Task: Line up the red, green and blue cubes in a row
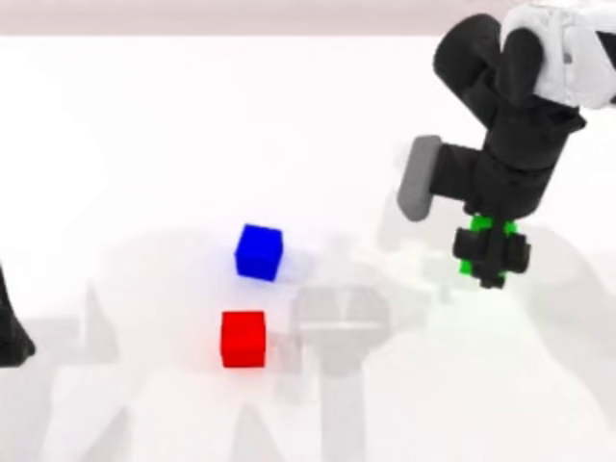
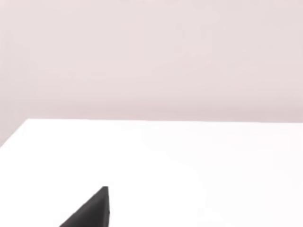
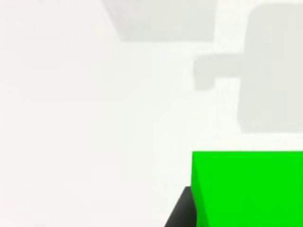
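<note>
at the far left edge of the top view only a dark sliver of the left arm [image 1: 12, 332] is seen, parked well clear of the work; its gripper is not shown there, and in the left wrist view only a black tip [image 2: 90, 210] over the bare white table [image 2: 189, 156] is caught, so whether those fingers are spread or pressed together cannot be told.

left of centre, the blue cube [image 1: 259, 252] is set on the table, with the red cube [image 1: 243, 338] just nearer the viewer and a touch further left. the two are near each other but apart, and a short line running far to near is already suggested by them, which is judged to be the start of the row.

on the right, well apart from that pair, the green cube [image 1: 484, 248] is found between the fingers of the right gripper [image 1: 491, 252], which is reached down from the black arm at the far right corner. the cube appears to be pinched on two opposite sides, green showing on either side of the black fingers. in the right wrist view the green cube [image 3: 246, 189] fills the corner close against a dark finger [image 3: 182, 210], which agrees with a grasp. whether it is lifted off the table cannot be told.

the hold is judged to serve a carry leftward, toward the other two.
</note>
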